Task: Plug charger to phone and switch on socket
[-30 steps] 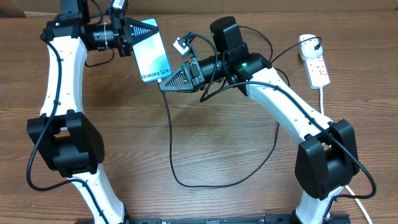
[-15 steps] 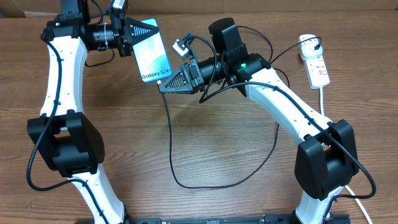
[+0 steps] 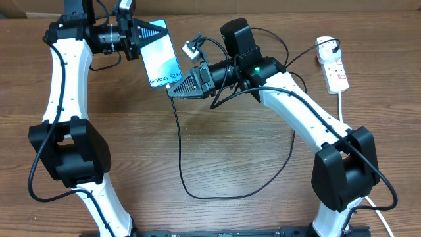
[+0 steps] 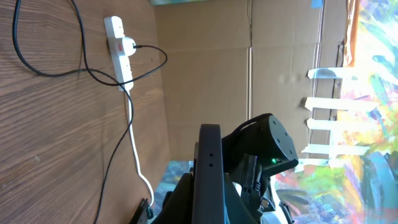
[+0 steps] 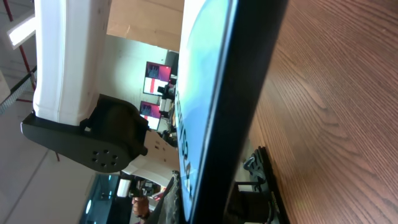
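Note:
My left gripper (image 3: 137, 41) is shut on the phone (image 3: 162, 56) and holds it above the table at the back left, screen up, with the "Galaxy S24+" end towards the right arm. In the left wrist view the phone (image 4: 208, 174) stands edge-on between the fingers. My right gripper (image 3: 176, 87) is shut on the charger's connector end, pressed at the phone's lower short edge. Whether the tip is inserted is hidden. The black charger cable (image 3: 197, 192) loops over the table to the white socket (image 3: 335, 66) at the back right. The phone (image 5: 227, 112) runs down the middle of the right wrist view.
The socket (image 4: 118, 53) also shows in the left wrist view with its thick white cord (image 4: 134, 143) running off the table's edge. A cardboard wall (image 3: 296, 5) stands behind the table. The cable loop lies across the middle and front of the wooden table (image 3: 237, 145).

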